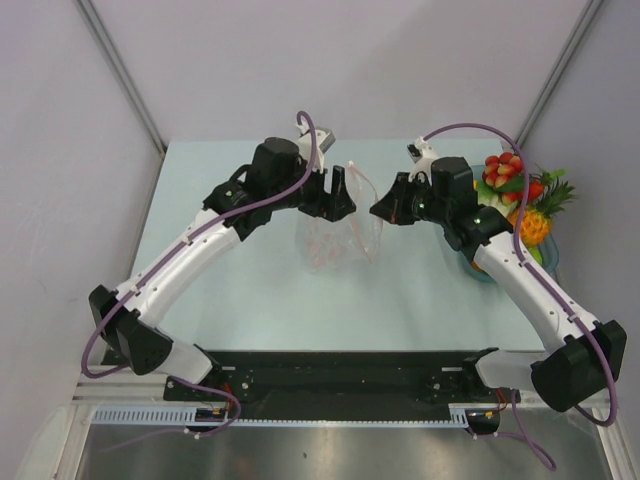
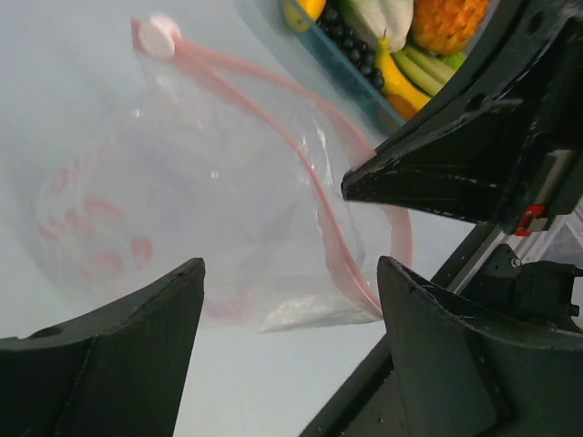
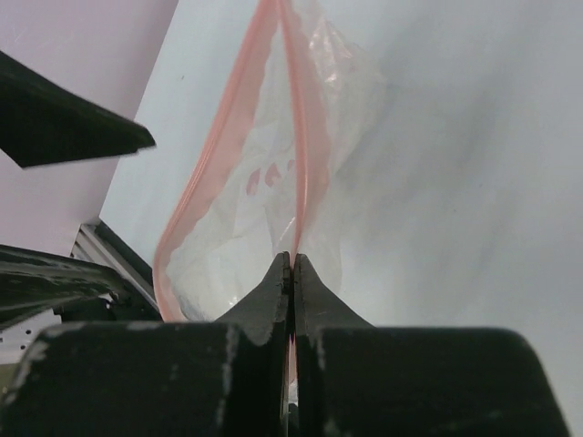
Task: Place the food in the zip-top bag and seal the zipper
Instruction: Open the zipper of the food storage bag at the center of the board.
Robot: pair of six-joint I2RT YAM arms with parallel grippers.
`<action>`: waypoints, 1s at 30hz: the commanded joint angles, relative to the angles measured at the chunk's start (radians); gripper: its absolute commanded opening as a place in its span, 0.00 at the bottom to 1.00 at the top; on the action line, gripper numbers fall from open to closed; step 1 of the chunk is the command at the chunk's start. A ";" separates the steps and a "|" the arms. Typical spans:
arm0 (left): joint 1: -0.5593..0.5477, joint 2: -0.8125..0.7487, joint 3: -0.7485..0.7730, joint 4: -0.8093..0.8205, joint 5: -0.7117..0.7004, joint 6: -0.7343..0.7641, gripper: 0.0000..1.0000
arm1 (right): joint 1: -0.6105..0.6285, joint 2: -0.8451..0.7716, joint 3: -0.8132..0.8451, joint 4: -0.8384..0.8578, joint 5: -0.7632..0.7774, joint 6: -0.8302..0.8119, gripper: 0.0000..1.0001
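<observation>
Near the middle of the table [image 1: 250, 290], the zip-top bag [image 1: 340, 235] sits between the 2 arms with its mouth end raised. The right gripper [image 3: 292, 261] is clenched on 1 lip of the zipper [image 3: 301, 137], pinching the pink-red strip so that this edge is held up off the surface. The left gripper [image 2: 287, 273] is released, its fingers [image 2: 137, 328] spread wide with the bag just ahead and nothing between them. I judge it is placed to take the other lip, so the 2 sides can be drawn apart into an opening. No food shows inside the bag. The food [image 1: 515, 190] lies heaped in the teal bowl [image 1: 478, 268] at the right rear, well apart from the bag.
</observation>
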 commanded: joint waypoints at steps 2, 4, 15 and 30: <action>-0.025 0.018 0.028 -0.079 -0.089 -0.094 0.79 | 0.024 -0.007 0.038 0.065 0.070 0.025 0.00; -0.030 0.004 0.019 -0.061 -0.097 -0.098 0.79 | 0.033 -0.005 0.040 0.069 0.077 0.025 0.00; -0.036 0.027 0.039 -0.070 -0.148 -0.073 0.46 | 0.086 0.016 0.060 0.093 0.076 0.020 0.00; -0.001 -0.111 0.118 -0.291 -0.103 0.067 0.00 | -0.030 0.182 0.008 0.117 -0.051 -0.049 0.00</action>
